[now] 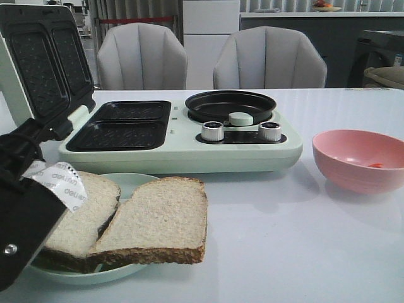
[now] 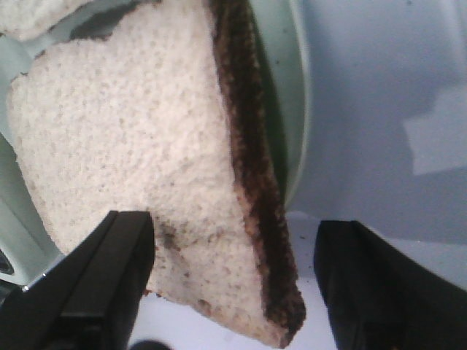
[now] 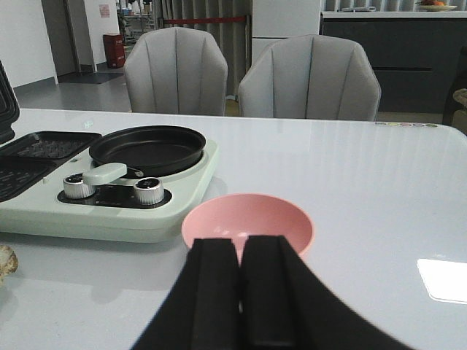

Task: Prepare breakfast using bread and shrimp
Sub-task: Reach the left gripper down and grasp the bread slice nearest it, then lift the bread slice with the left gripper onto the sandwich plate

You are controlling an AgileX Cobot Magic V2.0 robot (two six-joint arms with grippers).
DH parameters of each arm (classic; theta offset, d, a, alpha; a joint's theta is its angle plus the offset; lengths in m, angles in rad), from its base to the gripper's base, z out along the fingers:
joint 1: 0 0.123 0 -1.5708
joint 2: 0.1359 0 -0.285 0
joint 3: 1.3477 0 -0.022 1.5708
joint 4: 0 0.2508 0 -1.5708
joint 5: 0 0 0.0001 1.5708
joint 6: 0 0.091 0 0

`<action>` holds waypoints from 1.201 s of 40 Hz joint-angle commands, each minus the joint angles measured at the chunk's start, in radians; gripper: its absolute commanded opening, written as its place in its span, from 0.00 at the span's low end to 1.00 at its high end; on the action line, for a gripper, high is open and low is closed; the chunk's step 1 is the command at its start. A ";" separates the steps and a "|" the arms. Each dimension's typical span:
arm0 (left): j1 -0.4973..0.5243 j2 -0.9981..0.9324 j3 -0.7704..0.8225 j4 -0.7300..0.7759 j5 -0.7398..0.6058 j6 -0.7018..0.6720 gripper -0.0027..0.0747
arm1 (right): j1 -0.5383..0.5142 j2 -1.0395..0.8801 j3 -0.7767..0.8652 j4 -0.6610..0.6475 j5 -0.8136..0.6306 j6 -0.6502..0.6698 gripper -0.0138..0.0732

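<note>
Beige bread, two slices with dark crust: left slice (image 1: 82, 218) and right slice (image 1: 161, 218) lie overlapping on a pale green plate (image 1: 129, 183) at the front left of the table (image 1: 271, 252). My left gripper (image 2: 233, 281) hangs over the left slice's corner, fingers (image 2: 102, 284) spread wide, one over the crumb, the other past the crust, nothing pinched. Shrimp (image 1: 375, 165), a tiny orange bit, sits in the pink bowl (image 1: 360, 161) at right. My right gripper (image 3: 241, 292) sits just short of that bowl, fingers pressed together, empty. Behind the plate is a mint green breakfast maker (image 1: 183, 136), its sandwich-plate lid (image 1: 44, 63) tilted up, a round black pan (image 1: 230, 105) on its right side. Two grey chairs (image 1: 142, 57) stand beyond the table.
</note>
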 commanded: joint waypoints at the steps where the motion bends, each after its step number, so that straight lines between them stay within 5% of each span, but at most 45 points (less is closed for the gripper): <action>1: 0.024 -0.006 -0.029 0.040 0.006 -0.013 0.69 | -0.001 -0.020 -0.006 -0.002 -0.086 -0.004 0.32; 7: 0.056 0.011 -0.029 0.072 -0.013 -0.013 0.60 | -0.001 -0.020 -0.006 -0.002 -0.086 -0.004 0.32; 21: 0.073 0.030 -0.059 0.083 -0.012 -0.013 0.17 | -0.001 -0.020 -0.006 -0.002 -0.086 -0.004 0.32; 48: -0.061 -0.272 -0.081 -0.012 0.129 -0.063 0.18 | -0.001 -0.020 -0.006 -0.002 -0.086 -0.004 0.32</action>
